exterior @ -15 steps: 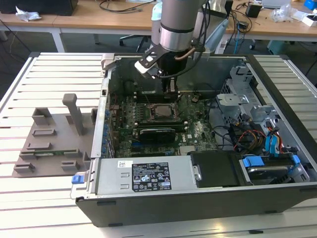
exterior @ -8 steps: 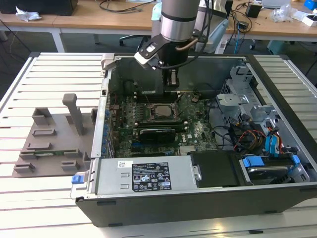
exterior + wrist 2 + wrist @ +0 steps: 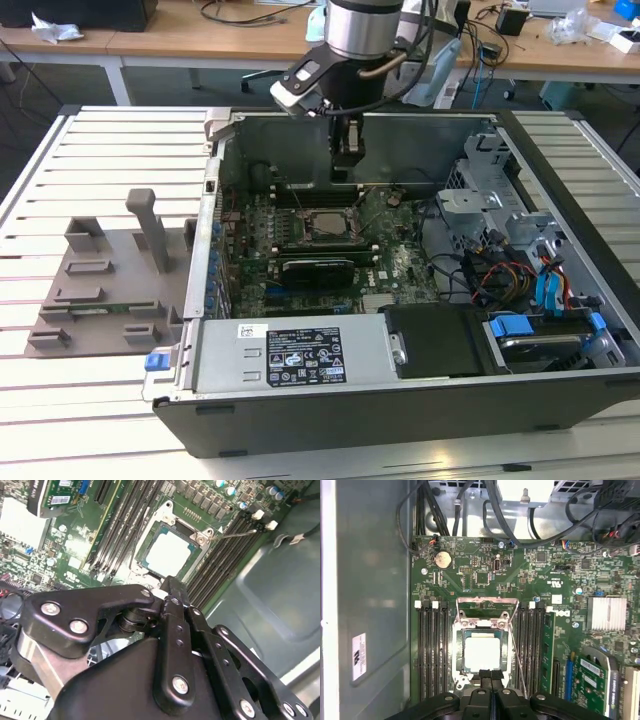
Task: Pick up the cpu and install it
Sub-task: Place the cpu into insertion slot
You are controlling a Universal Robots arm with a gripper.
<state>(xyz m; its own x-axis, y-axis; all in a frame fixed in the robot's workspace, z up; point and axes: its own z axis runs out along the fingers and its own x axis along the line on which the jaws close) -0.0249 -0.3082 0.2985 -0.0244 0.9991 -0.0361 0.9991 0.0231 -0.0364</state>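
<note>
Far on the exterior view's left, on the slatted worktop (image 3: 110, 140): a grey fixture plate (image 3: 100, 285), well apart from the work. Next, the open computer case (image 3: 300, 425), laid on its side so the motherboard (image 3: 400, 265) faces up for a reach from above. Near the board's middle, the cpu (image 3: 481, 652), lying flat inside the socket frame (image 3: 506, 635), silver top upward, apparently seated; load plate (image 3: 487, 605) swung up and back, hence the chip bare. Above it, hanging from the arm, the gripper (image 3: 346, 170); in both wrist views, fingers (image 3: 484, 676) pressed together with nothing between them, tips well above the cpu, not touching it. Further right, drive bays (image 3: 480, 200) and bundled cables (image 3: 500, 275), near the board's edge
</note>
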